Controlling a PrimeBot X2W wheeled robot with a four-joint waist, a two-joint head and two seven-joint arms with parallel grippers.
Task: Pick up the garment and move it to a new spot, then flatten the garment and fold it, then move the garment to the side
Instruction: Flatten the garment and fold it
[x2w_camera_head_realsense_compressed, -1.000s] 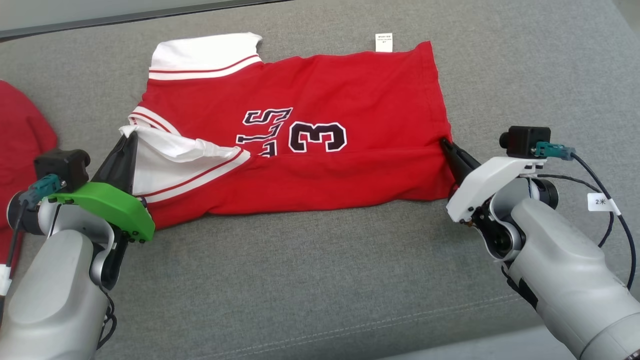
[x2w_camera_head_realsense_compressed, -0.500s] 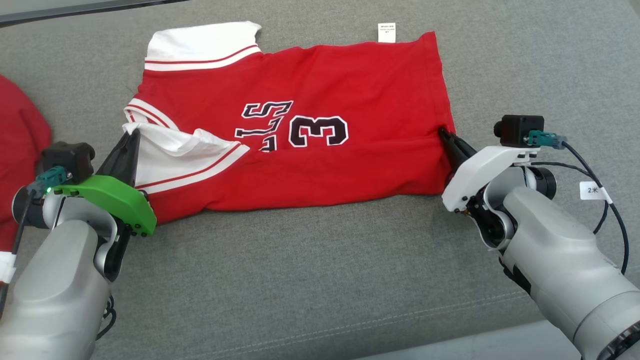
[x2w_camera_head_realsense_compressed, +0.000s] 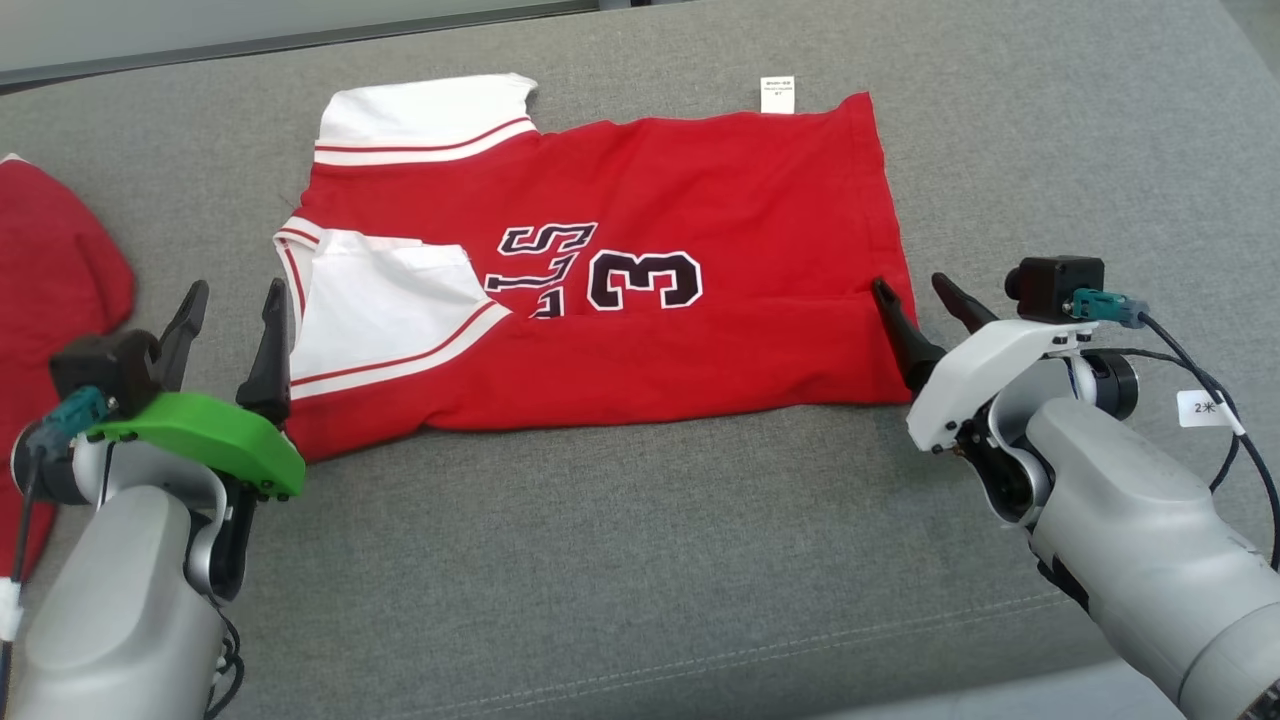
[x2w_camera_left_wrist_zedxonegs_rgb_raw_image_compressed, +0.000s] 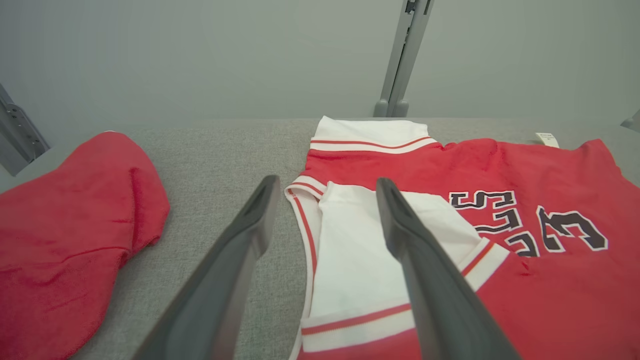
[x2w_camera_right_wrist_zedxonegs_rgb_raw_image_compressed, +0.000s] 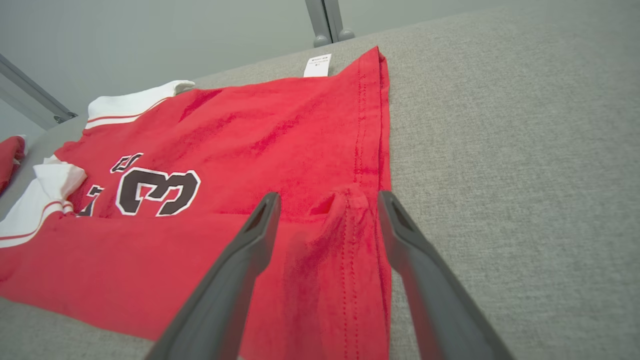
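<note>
Garment (x2w_camera_head_realsense_compressed: 700, 180): black lettering (x2w_camera_head_realsense_compressed: 545, 245) is partly covered by the folded-over white sleeve (x2w_camera_head_realsense_compressed: 385, 300) and by the lower fold, so the letters left of the "3" cannot be read whole. White label (x2w_camera_head_realsense_compressed: 778, 95) at far hem: print too small to read. Second red cloth (x2w_camera_head_realsense_compressed: 55, 290): cut by head view's left edge, extent unknown. Right wrist view: garment runs off left and bottom edges. Cable tag (x2w_camera_head_realsense_compressed: 1203, 407): marking too small to confirm.
</note>
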